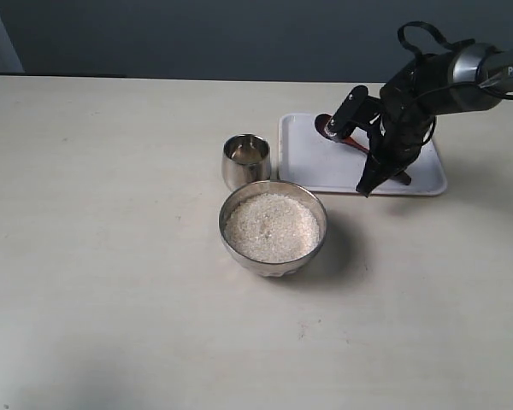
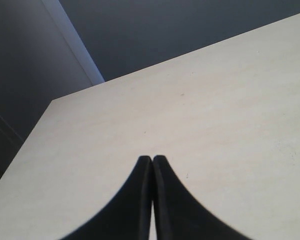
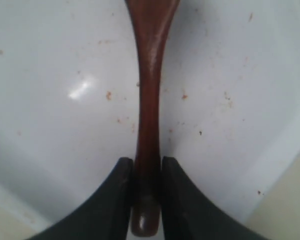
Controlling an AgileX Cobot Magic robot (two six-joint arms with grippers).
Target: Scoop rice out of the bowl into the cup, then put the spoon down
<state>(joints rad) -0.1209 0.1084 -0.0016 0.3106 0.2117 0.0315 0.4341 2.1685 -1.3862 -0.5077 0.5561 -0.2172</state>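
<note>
The bowl (image 1: 276, 266) sits near the middle of the exterior view on the pale table (image 1: 111, 256), heaped almost to the rim with rice (image 1: 271, 226). The cup (image 1: 236, 175) stands just up and to the left of it, very near the bowl; I cannot say whether the two touch. Its inside is all glare and reflection, so I cannot tell whether any rice is in it.

In the upper right of that view lies a white tray (image 1: 316, 171), and the right arm leans over it. From here the arm covers part of the spoon (image 1: 356, 143): the reddish head shows by the tray's far edge, left of the middle, half behind the black wrist, and bits of the handle show further right. The right gripper (image 1: 368, 186) points down at the tray's near edge.

The right wrist view is clearer. The right gripper (image 3: 147, 165) is clamped on the spoon (image 3: 149, 100), its two black fingers (image 3: 121, 190) pressing either side of the handle close to the butt end, which pokes out just past them. The handle runs off over the tray (image 3: 65, 75), speckled with small brownish marks, and the head is cut off by the frame edge. Whether the spoon rests on the tray or hangs just above it, I cannot tell.

The left gripper (image 2: 151, 159) shows only in its own wrist view: fingertips pressed together on nothing, over bare table (image 2: 225, 100), with a dark wall beyond.
</note>
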